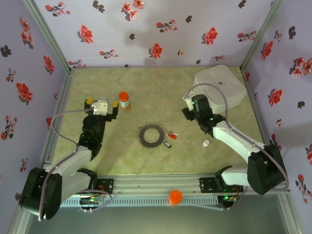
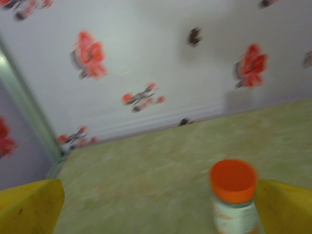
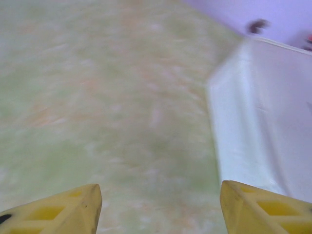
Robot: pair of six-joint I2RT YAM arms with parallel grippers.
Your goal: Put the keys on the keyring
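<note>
You are holding both tools spread and empty, the left tool [image 1: 102, 103] to the far left of the keyring [image 1: 150, 135], the right tool [image 3: 160, 195] to its far right, since the keys [image 1: 171, 134] are already at the keyring's right edge, let go and left there.

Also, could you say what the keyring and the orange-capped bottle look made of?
Keyring: dark grey, matte, flat, with a fine silvery rim, probably metal; too small to be sure. Bottle: smooth orange cap, likely plastic; labelled body blurred.

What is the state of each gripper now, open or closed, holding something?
Left gripper: open, holding nothing.
Right gripper: open, holding nothing.
</note>
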